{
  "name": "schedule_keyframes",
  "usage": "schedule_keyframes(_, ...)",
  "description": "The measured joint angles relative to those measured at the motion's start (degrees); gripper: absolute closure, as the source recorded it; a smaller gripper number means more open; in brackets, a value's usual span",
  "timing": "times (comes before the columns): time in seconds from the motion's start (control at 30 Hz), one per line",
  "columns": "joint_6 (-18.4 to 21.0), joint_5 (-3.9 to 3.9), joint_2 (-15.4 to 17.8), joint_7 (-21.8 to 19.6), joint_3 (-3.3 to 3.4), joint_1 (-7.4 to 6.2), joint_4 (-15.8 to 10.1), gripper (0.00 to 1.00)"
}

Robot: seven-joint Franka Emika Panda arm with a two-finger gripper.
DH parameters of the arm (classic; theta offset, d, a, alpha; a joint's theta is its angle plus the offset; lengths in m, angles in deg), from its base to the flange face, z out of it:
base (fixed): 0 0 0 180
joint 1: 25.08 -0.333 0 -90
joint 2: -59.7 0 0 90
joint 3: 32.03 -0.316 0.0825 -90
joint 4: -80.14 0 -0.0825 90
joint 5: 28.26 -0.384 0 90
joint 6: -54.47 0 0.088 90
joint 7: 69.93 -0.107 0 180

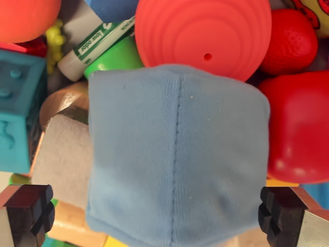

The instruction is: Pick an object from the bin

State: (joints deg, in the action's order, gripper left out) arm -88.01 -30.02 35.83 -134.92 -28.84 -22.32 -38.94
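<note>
A blue fabric cube with a stitched seam (177, 157) fills the middle of the wrist view and lies on top of the pile. The two black fingers (28, 208) stand at its lower corners, one on each side, the cube between them. Behind it at the top sits a red ridged plastic dome (205, 36). On the wrist view's right, a glossy red ball (300, 126) is just beside the cube, with a red toy strawberry (293, 41) above it. On the wrist view's left lie a teal rubber block (18, 110), a grey foam piece (64, 159), and, higher up, a white dry-erase marker with a green band (100, 43).
</note>
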Motion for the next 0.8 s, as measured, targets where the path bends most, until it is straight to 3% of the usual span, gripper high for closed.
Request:
schedule_keyframes(0.5, -2.6, -0.20, -2.6, 0.1, -0.17, 0.14, 0.0, 0.00)
schedule_keyframes(0.53, -2.6, -0.20, -2.6, 0.1, -0.19, 0.16, 0.0, 1.00)
schedule_keyframes(0.8, -2.7, -0.21, -2.6, 0.1, -0.21, 0.17, 0.0, 1.00)
